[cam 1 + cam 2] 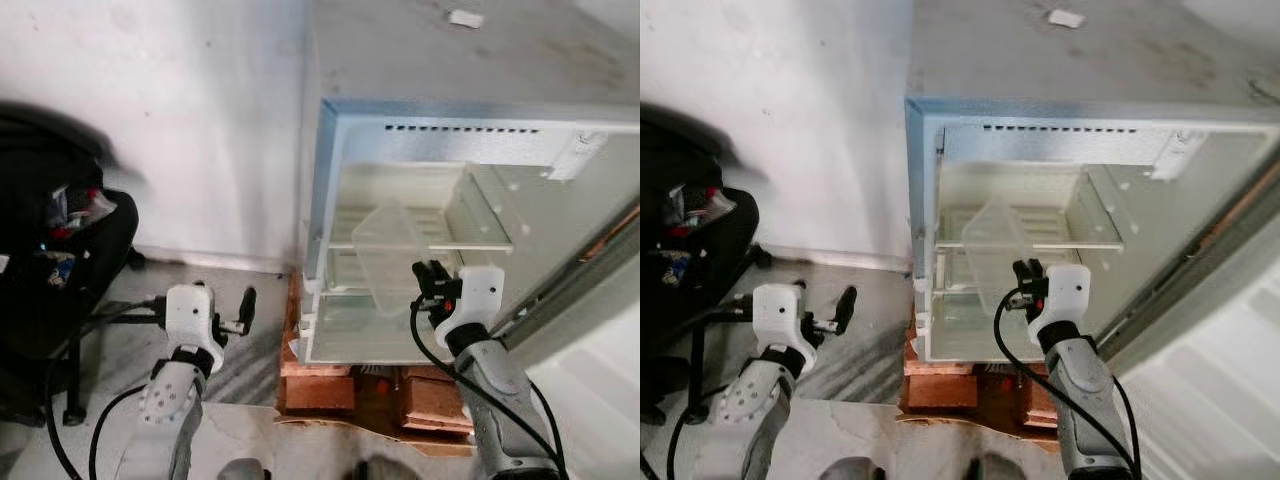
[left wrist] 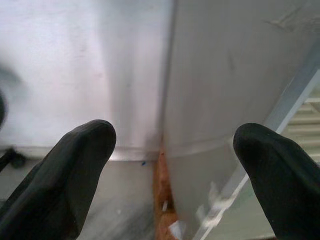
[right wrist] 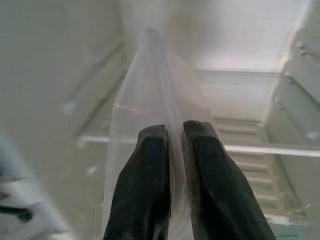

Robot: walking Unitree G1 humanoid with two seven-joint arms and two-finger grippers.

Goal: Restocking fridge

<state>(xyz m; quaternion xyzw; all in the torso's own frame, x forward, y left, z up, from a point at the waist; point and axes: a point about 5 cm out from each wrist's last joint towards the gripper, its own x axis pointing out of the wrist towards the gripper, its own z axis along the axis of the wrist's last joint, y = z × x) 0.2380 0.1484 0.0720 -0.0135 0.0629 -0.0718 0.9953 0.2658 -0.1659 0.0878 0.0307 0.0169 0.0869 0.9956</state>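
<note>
Your right hand [image 1: 432,272] is up at the mouth of the open fridge [image 1: 420,130], its two black fingers [image 3: 145,195] pressed together on the thin wall of a clear plastic container [image 1: 392,252]. You can see the pinch plainly in the right wrist view: the see-through wall runs up between the fingertips. That container hangs tilted in front of the fridge's glass shelf [image 1: 440,244], partly inside the white compartment, with the slatted lower shelf behind it.

Your left hand [image 1: 246,308] is off to the side, low and out in front of the white wall [image 1: 200,120], well apart from the fridge opening. Its fingers [image 2: 65,170] stand wide apart with nothing between them, pointing at the fridge's outer side panel.

Look down and you've got the fridge sitting on reddish bricks [image 1: 320,385]. Its door [image 1: 590,290] is swung open on your right. On your far left sits a black chair [image 1: 60,260] piled with items.
</note>
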